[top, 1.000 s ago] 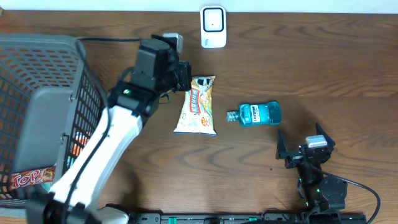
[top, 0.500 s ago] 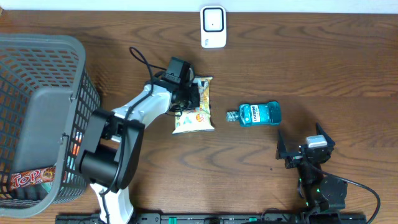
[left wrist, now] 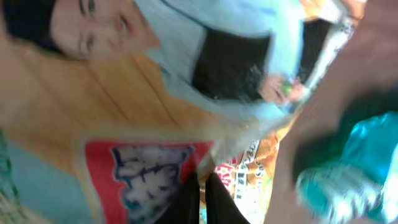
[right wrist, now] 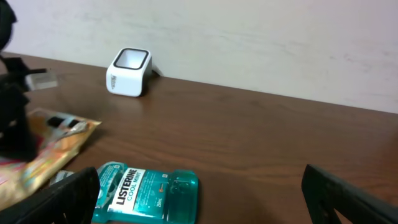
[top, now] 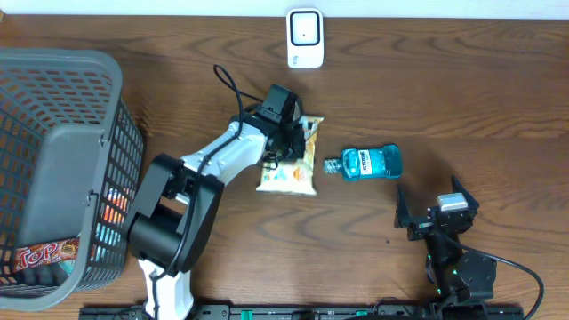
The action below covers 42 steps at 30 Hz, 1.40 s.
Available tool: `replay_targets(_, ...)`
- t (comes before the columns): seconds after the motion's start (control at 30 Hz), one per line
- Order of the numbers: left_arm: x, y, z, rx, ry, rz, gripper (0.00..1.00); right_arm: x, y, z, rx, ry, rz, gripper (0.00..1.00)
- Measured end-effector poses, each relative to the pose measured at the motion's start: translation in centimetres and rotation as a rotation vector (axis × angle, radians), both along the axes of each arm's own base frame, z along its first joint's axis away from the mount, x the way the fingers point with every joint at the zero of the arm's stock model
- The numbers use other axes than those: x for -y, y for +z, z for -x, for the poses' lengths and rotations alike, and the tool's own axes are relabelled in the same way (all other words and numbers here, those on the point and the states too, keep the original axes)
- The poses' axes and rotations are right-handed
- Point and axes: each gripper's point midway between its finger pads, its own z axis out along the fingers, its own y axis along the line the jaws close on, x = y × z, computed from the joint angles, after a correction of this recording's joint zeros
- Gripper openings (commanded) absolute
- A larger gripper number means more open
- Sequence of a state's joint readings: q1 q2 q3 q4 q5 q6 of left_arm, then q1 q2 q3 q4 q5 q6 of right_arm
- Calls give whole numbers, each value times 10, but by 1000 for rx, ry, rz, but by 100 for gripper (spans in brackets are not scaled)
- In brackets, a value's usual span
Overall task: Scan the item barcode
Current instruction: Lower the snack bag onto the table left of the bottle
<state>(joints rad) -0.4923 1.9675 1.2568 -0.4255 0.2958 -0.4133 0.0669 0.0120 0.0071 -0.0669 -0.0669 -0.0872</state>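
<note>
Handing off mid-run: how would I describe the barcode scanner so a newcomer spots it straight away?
From the grey wire basket at the left end of the table, follow the far edge toward the middle. The scanner stands alone there, beyond the snack bag and the teal mouthwash bottle. Unlike those colourful packages, it is a small white rounded box with a dark window.

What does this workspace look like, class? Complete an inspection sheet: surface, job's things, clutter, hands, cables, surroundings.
Surface: brown wooden table.
Job's things: snack packet mid-table; white scanner at the far edge.
Clutter: mouthwash bottle on its side, right of the snack packet; grey basket at left, other packets inside.
Hands: left hand shut on the snack packet; right hand open, empty.
Cables: black cable looping by the left arm.
Surroundings: pale wall behind the table.
</note>
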Motion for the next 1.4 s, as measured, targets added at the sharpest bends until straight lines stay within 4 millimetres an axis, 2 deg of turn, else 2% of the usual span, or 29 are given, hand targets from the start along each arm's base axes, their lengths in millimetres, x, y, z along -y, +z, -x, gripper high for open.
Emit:
replay_targets(0.07,-7,12,6,15,6,-23,8,0,0,0,0,0,0,99)
replay_targets(0.13,-11,38,3,78,15,-19,8,0,0,0,0,0,0,99)
replay_targets(0.3,-20,128,-9,318,46,24,8,0,0,0,-1,0,0,99)
replay_targets(0.37,-24,148,-11,369,59,30,8,0,0,0,0,0,0,99)
replay_targets(0.4,-25,149,-12,375,63,25,8,0,0,0,-1,0,0,99)
replay_targets(0.5,-29,135,-9,337,86,2,8,0,0,0,0,0,0,99)
replay_targets(0.63,-37,99,2,232,137,-41,8,0,0,0,-1,0,0,99)
replay_targets(0.7,-42,74,14,161,161,-67,8,0,0,0,0,0,0,99)
replay_targets(0.8,-45,54,26,108,168,-91,8,0,0,0,0,0,0,99)
replay_targets(0.93,-39,48,33,98,160,-89,8,0,0,0,-1,0,0,99)
replay_targets(1.17,-28,52,13,178,172,-50,8,0,0,0,0,0,0,99)
replay_targets(1.27,-27,34,7,169,174,-66,8,0,0,0,0,0,0,99)
replay_targets(1.4,-30,-2,11,104,171,-118,8,0,0,0,0,0,0,99)
